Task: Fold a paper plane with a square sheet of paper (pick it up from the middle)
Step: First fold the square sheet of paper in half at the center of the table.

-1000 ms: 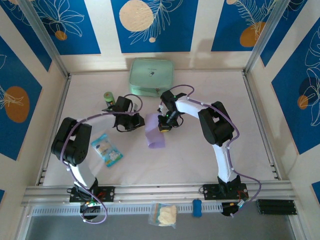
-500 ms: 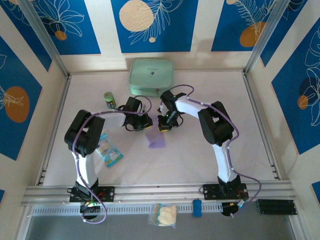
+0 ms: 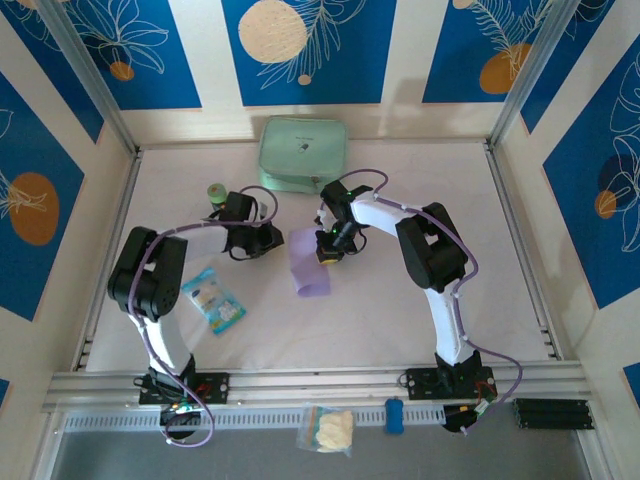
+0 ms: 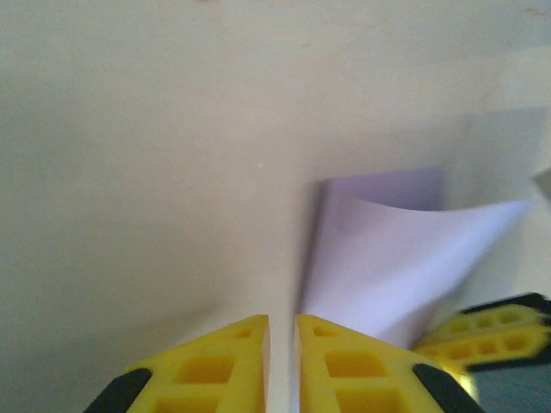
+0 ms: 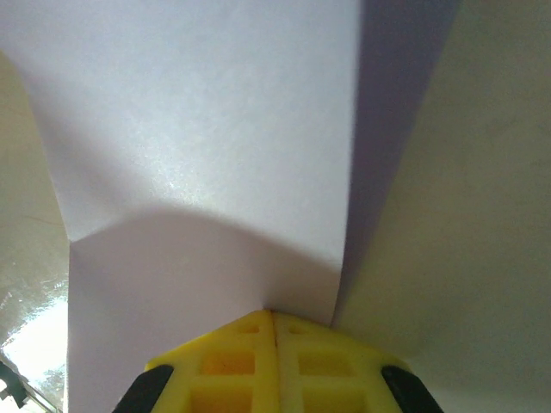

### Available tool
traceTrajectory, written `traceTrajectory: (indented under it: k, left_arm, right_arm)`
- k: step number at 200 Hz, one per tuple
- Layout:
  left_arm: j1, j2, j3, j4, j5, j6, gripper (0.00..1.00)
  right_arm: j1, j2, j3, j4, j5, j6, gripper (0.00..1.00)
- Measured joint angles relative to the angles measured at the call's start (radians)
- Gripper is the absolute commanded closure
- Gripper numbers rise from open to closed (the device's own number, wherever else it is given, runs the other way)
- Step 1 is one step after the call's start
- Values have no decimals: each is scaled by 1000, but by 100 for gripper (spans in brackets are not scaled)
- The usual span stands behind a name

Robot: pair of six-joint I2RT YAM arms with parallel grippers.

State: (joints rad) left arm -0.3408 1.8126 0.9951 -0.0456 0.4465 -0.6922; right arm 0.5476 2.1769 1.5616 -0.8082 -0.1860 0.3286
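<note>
**From above:** Two white arms reach toward mid-table, where the square sheet of paper (image 3: 308, 270) lies as a tall, narrow lavender strip on the pale table (image 3: 400, 320). The right gripper (image 3: 322, 252) sits at the strip's upper right edge, touching it. The left gripper (image 3: 268, 240) is just to the left of the strip, apart from it. A mint-green pouch (image 3: 303, 153) rests at the far side of the table, a small green bottle (image 3: 216, 192) stands near the left arm, and a blue-and-white snack packet (image 3: 214, 298) lies nearer the left arm's base, well apart from the paper.

**Left wrist:** The left gripper (image 4: 282, 323) shows its two yellow fingers drawn together, with only a thin slit between them and nothing in it. Beyond them, over the bare table (image 4: 172, 172), the square sheet of paper (image 4: 387, 258) curls upward, its pale face bowed and a darker layer behind. The right gripper (image 4: 486, 331) appears at the lower right, at the sheet's edge.

**Right wrist:** The right gripper (image 5: 274, 318) presses down on the square sheet of paper (image 5: 207, 155), its yellow fingers pressed tight with no edge pinched between them. The paper bows away from the fingers, one fold running up the right side against the table (image 5: 482, 215).
</note>
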Motion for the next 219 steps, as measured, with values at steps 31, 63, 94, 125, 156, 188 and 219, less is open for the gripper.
traceTrajectory:
  k: [31,63,94,125,156,188,219]
  left_arm:
    - [-43,-4,24,35,39,-34,84]
    - [-78,73,100,42,60,-55,84]
    - [-83,130,134,21,51,-71,85]
    - [-78,158,154,-8,10,-69,85]
    - [-58,175,142,4,0,-79,85]
    - [-49,175,135,14,5,-85,85]
    - [-24,175,135,14,10,-72,85]
  right_arm:
    - [0,0,0,0,0,0,97]
    - [0,0,1,0,0,0,97]
    - [0,0,1,0,0,-1,97]
    - [0,1,1,-2,0,-6,97]
    - [0,2,2,-2,0,-8,97]
    - [-1,4,3,-4,0,-8,98]
    - [-1,4,3,-4,0,-8,98]
